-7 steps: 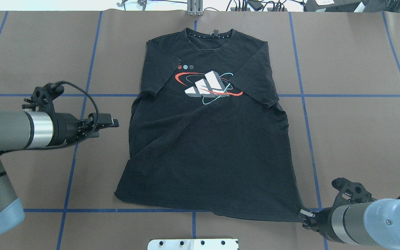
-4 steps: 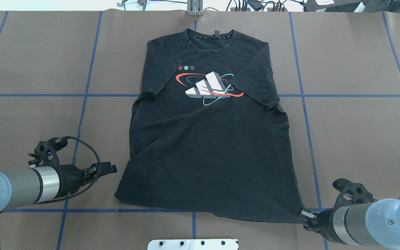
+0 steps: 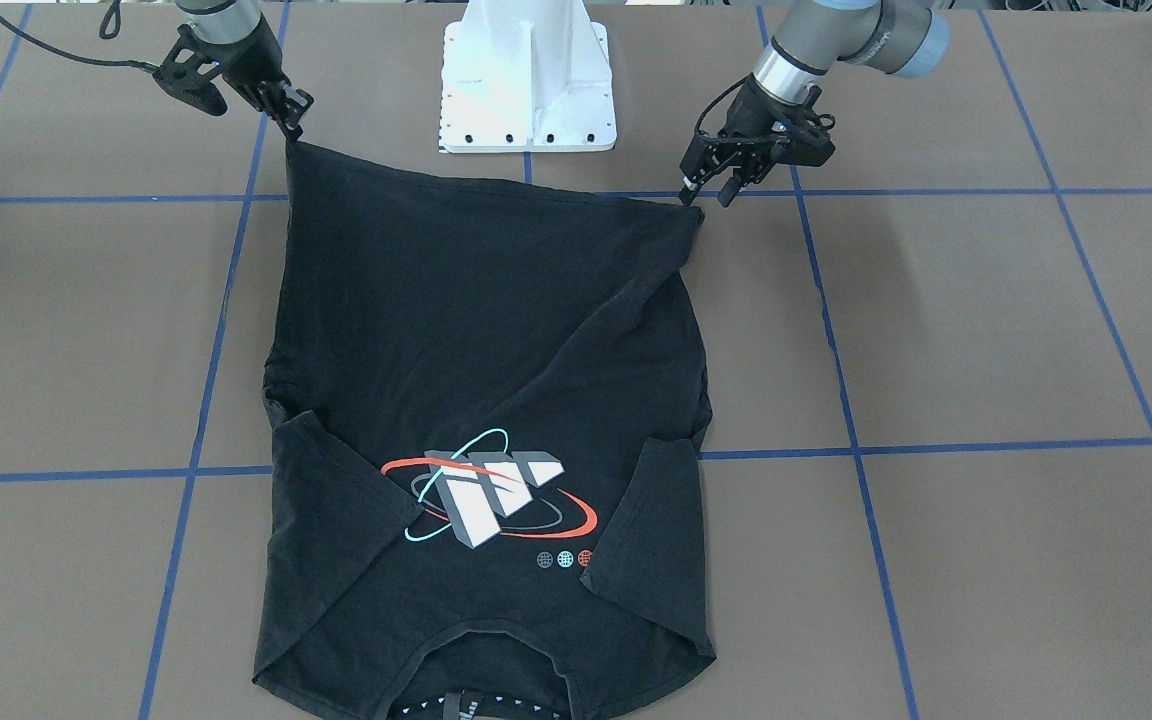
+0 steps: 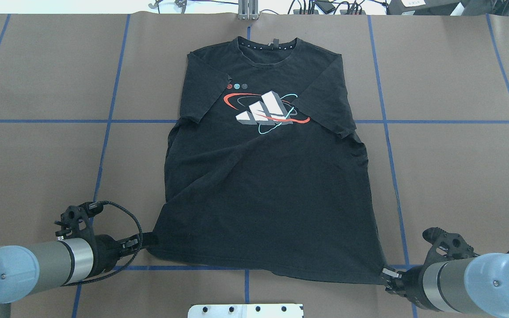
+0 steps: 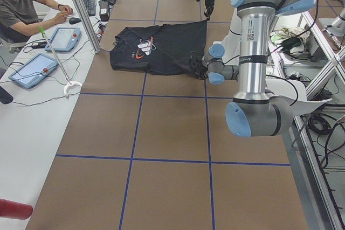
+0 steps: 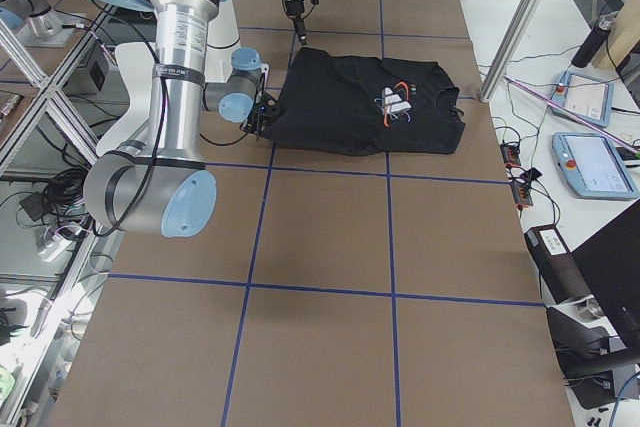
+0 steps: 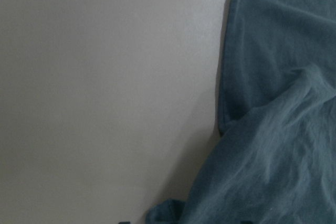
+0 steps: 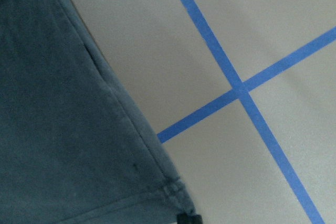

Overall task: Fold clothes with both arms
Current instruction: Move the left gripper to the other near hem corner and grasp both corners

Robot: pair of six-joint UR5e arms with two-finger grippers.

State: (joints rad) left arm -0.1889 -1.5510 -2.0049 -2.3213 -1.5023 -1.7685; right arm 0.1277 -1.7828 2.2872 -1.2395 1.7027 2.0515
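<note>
Two low reaches: left arm [image 4: 38,267] jaws parted at T-shirt [image 4: 263,190] hem corner; right arm [image 4: 453,282] jaws pinching opposite corner.

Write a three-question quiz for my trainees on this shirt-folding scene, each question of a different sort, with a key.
1. True or false: the T-shirt lies with its chest graphic facing up.
2. Fill in: the collar lies at the end of the T-shirt ___ from the white mounting base.
3. Multiple choice: which part of the T-shirt does the right gripper pinch? A) collar B) sleeve C) hem corner
Key: 1 true; 2 away (farthest); 3 C.
</note>
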